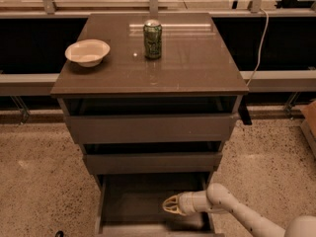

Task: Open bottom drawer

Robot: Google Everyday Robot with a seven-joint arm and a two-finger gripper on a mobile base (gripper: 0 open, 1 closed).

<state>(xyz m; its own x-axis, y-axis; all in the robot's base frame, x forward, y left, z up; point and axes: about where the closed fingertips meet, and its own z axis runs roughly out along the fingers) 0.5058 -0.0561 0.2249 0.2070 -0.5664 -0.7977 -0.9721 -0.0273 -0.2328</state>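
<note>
Down at the foot of the cabinet, the bottom drawer stands pulled out, its dark inside showing. The gripper hangs inside it, toward the right; open or closed, I cannot tell. I'd guess the drawer is stiff, light and smooth. It has no handle, so the front's top edge looks the place to hook.

Bottom drawer — grey-brown, handleless, lowest in the stack — stands pulled well out toward the camera, plain dark inside exposed, thin front at the lower frame edge, the gripper reaching in over its right half.
</note>
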